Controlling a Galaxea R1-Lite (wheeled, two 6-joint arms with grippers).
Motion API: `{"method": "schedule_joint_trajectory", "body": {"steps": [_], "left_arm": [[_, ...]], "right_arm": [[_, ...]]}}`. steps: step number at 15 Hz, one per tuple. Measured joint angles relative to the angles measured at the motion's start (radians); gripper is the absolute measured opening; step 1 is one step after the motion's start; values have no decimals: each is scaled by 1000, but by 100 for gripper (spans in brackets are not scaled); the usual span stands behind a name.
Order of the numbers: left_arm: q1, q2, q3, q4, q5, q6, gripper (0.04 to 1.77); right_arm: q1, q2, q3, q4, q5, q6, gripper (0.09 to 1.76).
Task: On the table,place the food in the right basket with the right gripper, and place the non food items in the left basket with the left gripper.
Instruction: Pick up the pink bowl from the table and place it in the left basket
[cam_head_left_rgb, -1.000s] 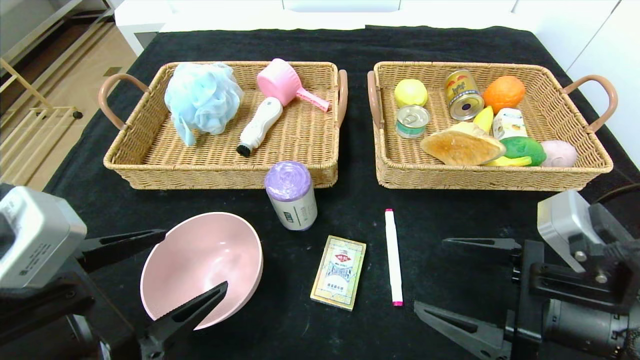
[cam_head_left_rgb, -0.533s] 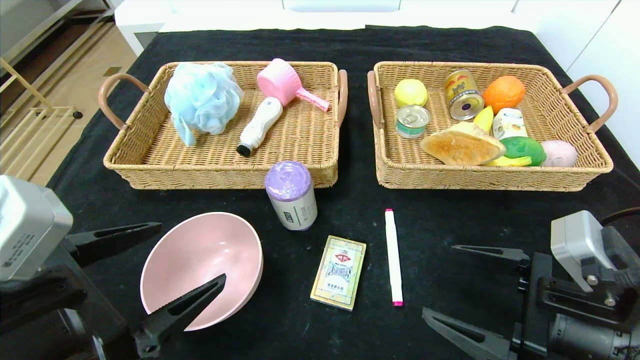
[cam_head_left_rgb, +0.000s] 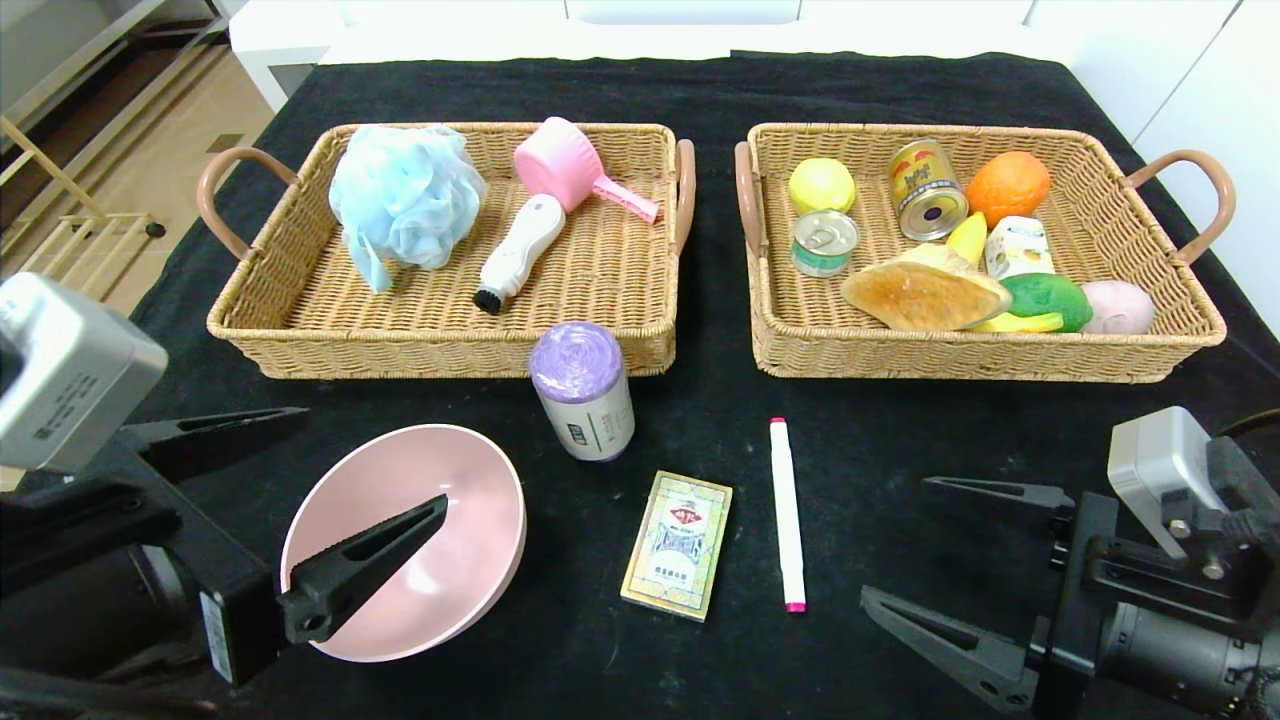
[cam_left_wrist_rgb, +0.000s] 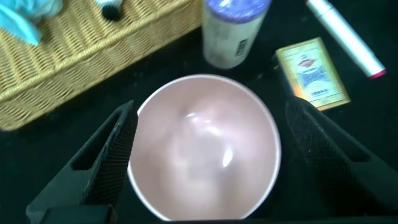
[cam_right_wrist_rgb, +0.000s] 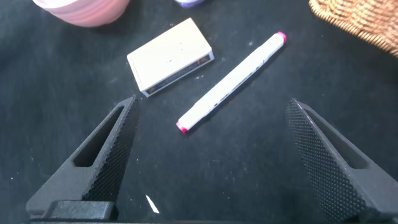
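Pink bowl (cam_head_left_rgb: 405, 540) sits near the surface's (cam_head_left_rgb: 700, 400) front left corner; my left pincer (cam_head_left_rgb: 290, 505) spreads wide around it, empty. My right pincer (cam_head_left_rgb: 985, 570) gapes empty near the front right corner.

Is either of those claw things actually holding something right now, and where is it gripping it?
Nothing is held. The left gripper hovers with jaws open around the pink bowl. The right gripper is open too, over bare table near the marker.
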Motion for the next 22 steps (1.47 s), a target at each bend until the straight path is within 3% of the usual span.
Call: {"method": "schedule_joint_trajectory", "body": {"steps": [3, 8, 14, 22], "left_arm": [[8, 67, -120, 183, 35, -25, 172], [-16, 199, -266, 379, 40, -77, 172], [-61, 265, -293, 473, 40, -86, 172], [-65, 345, -276, 472, 44, -89, 172]], "right_arm": [[-7, -27, 0, 0, 0, 3, 171], [-5, -97, -3, 8, 41, 12, 171], [-10, -105, 0, 7, 40, 10, 171], [-32, -96, 0, 2, 40, 6, 171]]}}
